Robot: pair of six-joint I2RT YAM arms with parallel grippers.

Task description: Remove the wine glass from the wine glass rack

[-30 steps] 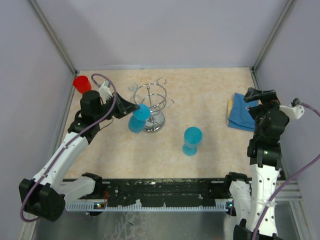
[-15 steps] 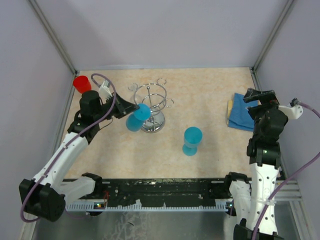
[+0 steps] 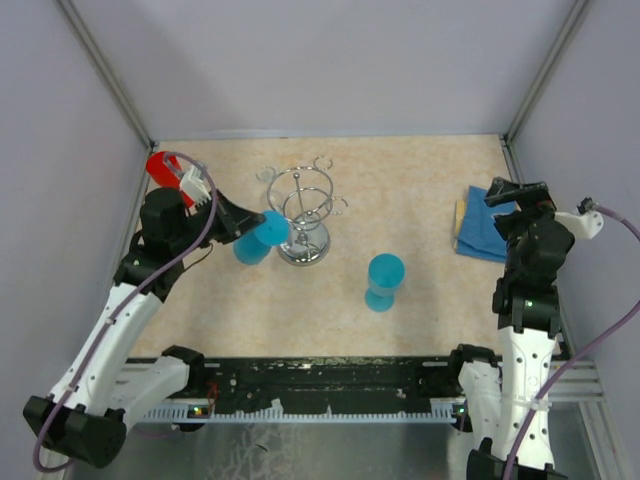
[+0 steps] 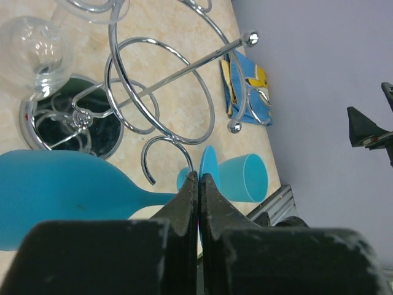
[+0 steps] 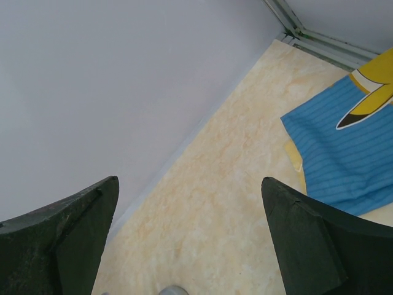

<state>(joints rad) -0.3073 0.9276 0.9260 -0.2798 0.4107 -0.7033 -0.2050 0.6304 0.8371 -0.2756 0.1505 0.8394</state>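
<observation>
The chrome wine glass rack [image 3: 303, 215] stands mid-table on its round shiny base. My left gripper [image 3: 232, 222] is shut on the thin foot of a blue wine glass [image 3: 255, 238], held on its side just left of the rack. In the left wrist view the fingers [image 4: 199, 178] pinch the foot disc [image 4: 209, 165]. The blue bowl [image 4: 61, 196] lies at the lower left, and the stem passes just under a curled hook [image 4: 166, 144]. A clear glass [image 4: 37, 55] hangs on the rack. My right gripper [image 3: 515, 190] is open and empty at the far right.
A second blue wine glass [image 3: 385, 282] stands on the table right of the rack. A red cup [image 3: 160, 165] sits at the back left corner. A blue cloth [image 3: 480, 225] lies at the right, also in the right wrist view [image 5: 344, 153]. Walls enclose three sides.
My left arm has drawn back to the left, carrying the blue wine glass out from the rack's hooks. The right arm has not moved.
</observation>
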